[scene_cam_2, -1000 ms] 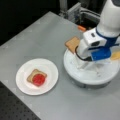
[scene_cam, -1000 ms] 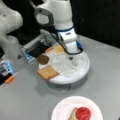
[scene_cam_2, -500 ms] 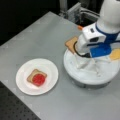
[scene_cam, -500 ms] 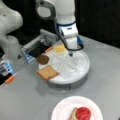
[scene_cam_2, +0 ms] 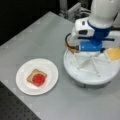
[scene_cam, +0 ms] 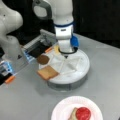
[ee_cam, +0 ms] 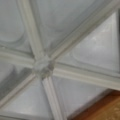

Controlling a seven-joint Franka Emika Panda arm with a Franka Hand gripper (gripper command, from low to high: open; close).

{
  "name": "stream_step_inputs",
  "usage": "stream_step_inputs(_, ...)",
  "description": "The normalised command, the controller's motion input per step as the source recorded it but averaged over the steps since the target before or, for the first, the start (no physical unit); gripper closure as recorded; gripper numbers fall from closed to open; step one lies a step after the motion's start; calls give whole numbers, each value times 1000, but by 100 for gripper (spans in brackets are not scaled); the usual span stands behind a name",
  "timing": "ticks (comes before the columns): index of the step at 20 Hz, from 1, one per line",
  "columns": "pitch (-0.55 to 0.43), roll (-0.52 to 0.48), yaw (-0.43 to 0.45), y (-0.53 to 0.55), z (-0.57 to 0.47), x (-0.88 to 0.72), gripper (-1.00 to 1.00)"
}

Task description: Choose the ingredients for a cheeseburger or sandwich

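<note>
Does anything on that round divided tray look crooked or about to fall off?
Yes. In a front view the toast square sticks out past the white tray's rim at the view's left, tilted. The patty also sits at the edge. The claw hangs over the tray's middle.

Both front views are soft and blurred, with evenly lit grey bench (scene_cam: 22,100) against a black background. My tray (scene_cam: 82,72) casts a faint shadow toward a front view's bottom. The white plate (scene_cam_2: 23,85) glares slightly. My wrist view is close, dim and out of focus.
</note>
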Motion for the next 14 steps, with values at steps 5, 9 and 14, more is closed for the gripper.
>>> stream_step_inputs(5,71,242,-353,-173,130,-129,-100)
stream_step_inputs(9,120,301,-342,-262,126,-99,-100)
stream_step_inputs(14,118,319,-312,-282,126,-80,-100)
